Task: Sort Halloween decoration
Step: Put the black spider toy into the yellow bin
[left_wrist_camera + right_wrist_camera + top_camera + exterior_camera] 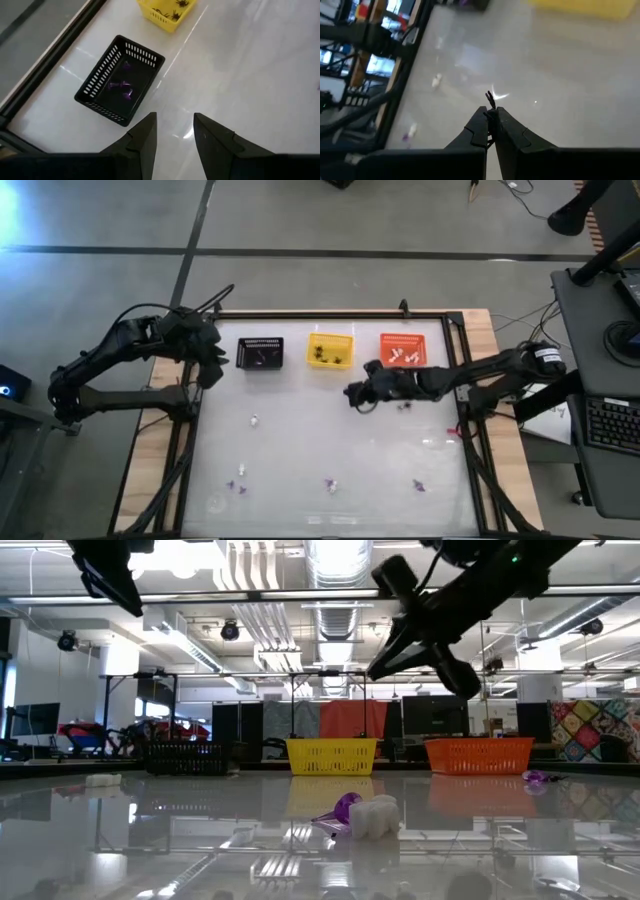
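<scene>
Small Halloween decorations lie scattered on the white table: a white one (254, 420), purple and white ones (241, 471) (331, 486) (418, 485), and a purple and white pair (358, 816) close in the low view. The black basket (260, 353) holds purple pieces (121, 89), the yellow basket (330, 349) holds black ones, and the orange basket (403, 350) holds white ones. My right gripper (350, 394) hangs above the table in front of the yellow basket, shut on a thin black decoration (490, 96). My left gripper (172, 125) stands open near the black basket. My right gripper pinches a thin black decoration between its two fingertips; a small dark end (490, 96) sticks out past the tips. The piece is lifted clear of the table. Which part of it the fingers have is hidden by the fingers.
The three baskets stand in a row along the table's far side. A dark frame (190, 430) borders the white surface. Open table lies between the baskets and the scattered pieces near the front edge.
</scene>
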You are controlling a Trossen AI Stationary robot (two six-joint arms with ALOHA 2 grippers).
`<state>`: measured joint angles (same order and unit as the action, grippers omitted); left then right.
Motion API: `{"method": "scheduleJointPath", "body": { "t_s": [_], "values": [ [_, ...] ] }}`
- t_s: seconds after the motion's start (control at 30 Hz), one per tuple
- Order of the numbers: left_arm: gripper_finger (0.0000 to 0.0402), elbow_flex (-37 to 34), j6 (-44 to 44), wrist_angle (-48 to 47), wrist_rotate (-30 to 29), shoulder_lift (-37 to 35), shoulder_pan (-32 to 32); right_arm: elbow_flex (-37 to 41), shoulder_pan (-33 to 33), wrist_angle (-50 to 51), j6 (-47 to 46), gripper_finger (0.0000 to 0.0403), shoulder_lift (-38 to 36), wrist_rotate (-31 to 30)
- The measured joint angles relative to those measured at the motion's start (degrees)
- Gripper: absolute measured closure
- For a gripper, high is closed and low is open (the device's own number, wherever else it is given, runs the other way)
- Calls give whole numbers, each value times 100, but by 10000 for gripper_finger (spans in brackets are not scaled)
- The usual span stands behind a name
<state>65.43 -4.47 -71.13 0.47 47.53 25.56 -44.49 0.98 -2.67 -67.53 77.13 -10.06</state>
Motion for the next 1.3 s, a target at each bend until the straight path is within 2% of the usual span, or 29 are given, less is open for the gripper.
{"method": "scheduleJointPath", "body": {
  "t_s": [0.27,0.5,0.73,0.87,0.97,1.1,1.3],
  "values": [
    [290,0,-251,-4,2,11,0,0,-959,-137,549,394,3,136],
    [290,0,-251,-20,4,13,0,0,-1696,-288,639,394,3,166],
    [290,0,-331,-15,7,13,0,0,-2301,-479,970,394,177,789],
    [290,0,-375,2,7,21,2,-123,-2534,-825,1177,394,545,1407],
    [290,0,-435,2,4,31,4,-447,-2607,-779,1522,394,909,1617],
    [290,0,-637,0,4,51,4,-1050,-2694,-327,2127,394,1322,1896],
    [290,0,-782,0,0,75,4,-2163,-2754,1551,3496,394,1785,1905]
  ]
}}
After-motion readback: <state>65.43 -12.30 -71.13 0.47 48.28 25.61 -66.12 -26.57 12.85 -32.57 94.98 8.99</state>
